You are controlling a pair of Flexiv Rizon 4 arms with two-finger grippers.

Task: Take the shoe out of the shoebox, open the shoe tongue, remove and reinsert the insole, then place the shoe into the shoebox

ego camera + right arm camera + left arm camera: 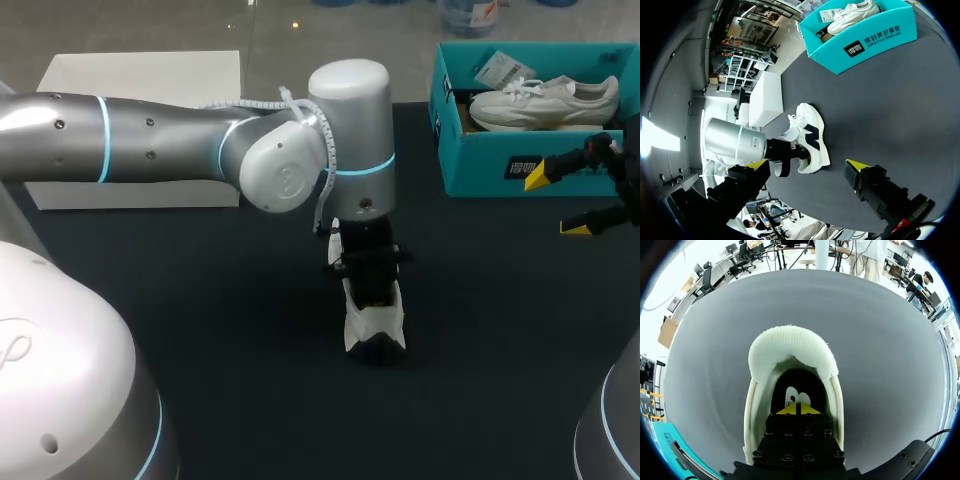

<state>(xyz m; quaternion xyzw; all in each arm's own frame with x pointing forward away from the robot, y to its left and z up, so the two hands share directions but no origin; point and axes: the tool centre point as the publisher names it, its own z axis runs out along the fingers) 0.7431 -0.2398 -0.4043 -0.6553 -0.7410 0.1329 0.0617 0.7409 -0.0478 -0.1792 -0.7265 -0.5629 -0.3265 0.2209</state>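
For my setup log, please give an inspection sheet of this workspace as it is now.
Surface: dark table.
Job's things: white shoe on the table's middle; teal shoebox at the far right, holding a second white shoe.
Clutter: white box, far left.
Claws: left claw inside the shoe's opening, tips together; right claw open, in front of the shoebox.
Cables: white cable along the left arm's wrist.
Surroundings: desks, office chairs, shelving and people.

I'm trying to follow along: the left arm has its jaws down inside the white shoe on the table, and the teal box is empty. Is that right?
No. The teal box is not empty: the head view shows another white shoe lying in it. The rest holds: the left arm has its jaws down inside the white shoe on the table.
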